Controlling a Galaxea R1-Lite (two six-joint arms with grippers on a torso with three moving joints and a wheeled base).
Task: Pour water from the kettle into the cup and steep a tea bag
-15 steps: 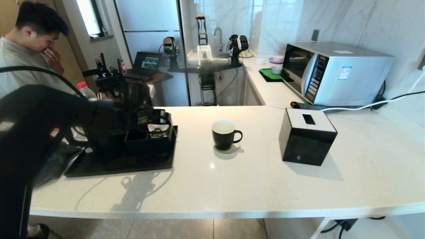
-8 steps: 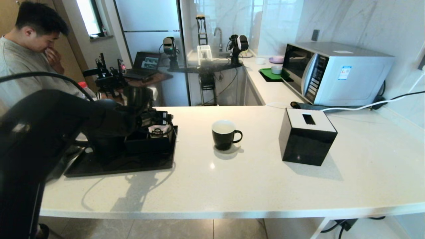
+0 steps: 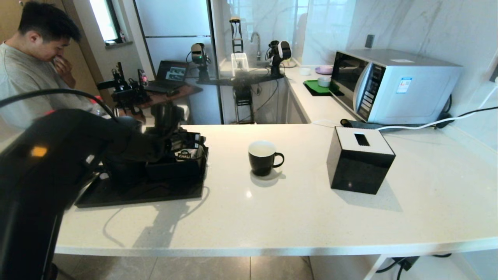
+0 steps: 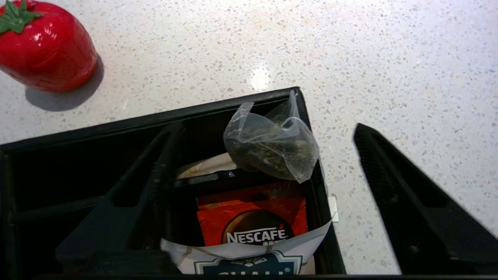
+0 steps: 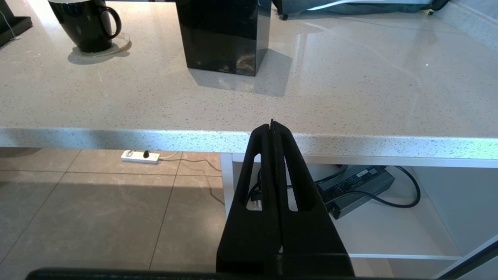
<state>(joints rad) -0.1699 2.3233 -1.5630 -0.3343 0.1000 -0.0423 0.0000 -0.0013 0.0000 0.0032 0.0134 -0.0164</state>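
The tea bag (image 4: 272,149), a pale clear pouch of dark leaves, rests on the corner rim of a black organizer box (image 4: 116,128). My left gripper (image 4: 266,128) is open around it, one finger (image 4: 128,202) inside the box and the other (image 4: 420,202) outside over the counter. In the head view this gripper (image 3: 186,142) hovers over the box on the black tray (image 3: 163,194). The black cup (image 3: 262,157) with white inside stands mid-counter, handle to the right. The kettle is mostly hidden behind my left arm. My right gripper (image 5: 271,123) is shut, empty, higher than the counter top.
A black tissue box (image 3: 360,159) with white top stands right of the cup. The organizer holds a red Nescafe sachet (image 4: 253,221) and a white CHALI sachet (image 4: 249,264). A red strawberry-shaped object (image 4: 46,46) lies beyond the box. A microwave (image 3: 393,85) sits at the back right.
My left arm has moved down and slightly right over the organizer box, bringing the gripper closer to its far corner. The cup and the right arm have not moved.
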